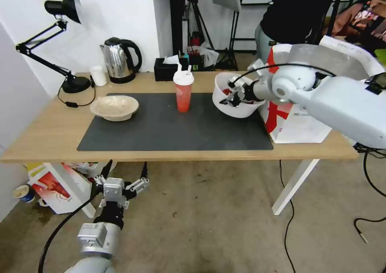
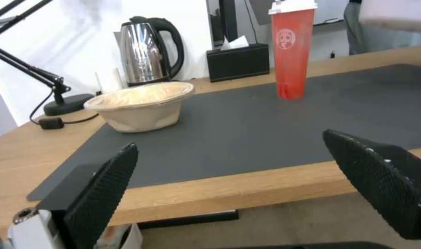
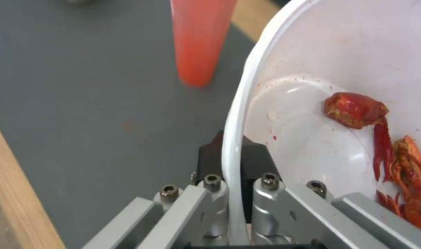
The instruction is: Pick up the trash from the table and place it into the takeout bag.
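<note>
Pinching the smooth round white bowl's [image 3: 339, 69] thin rim, right hand [image 3: 231, 162].

The light-wood counter [image 1: 36, 144] carries a dark grey mat [image 1: 169, 130] with a beige bowl [image 1: 114, 107] and a red cup [image 1: 183, 91] on it, while a lamp [image 1: 60, 44], kettle [image 1: 120, 60], small white cup [image 1: 98, 76], black tissue box [image 1: 167, 69] and takeout bag [image 1: 297, 124] stand on bare wood.

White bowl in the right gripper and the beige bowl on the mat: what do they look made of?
White bowl: likely thin glossy plastic, with shiny highlights and a slim rim pinched by the right gripper. Beige bowl: probably matte moulded pulp or paper fibre, dull and faintly speckled.
</note>
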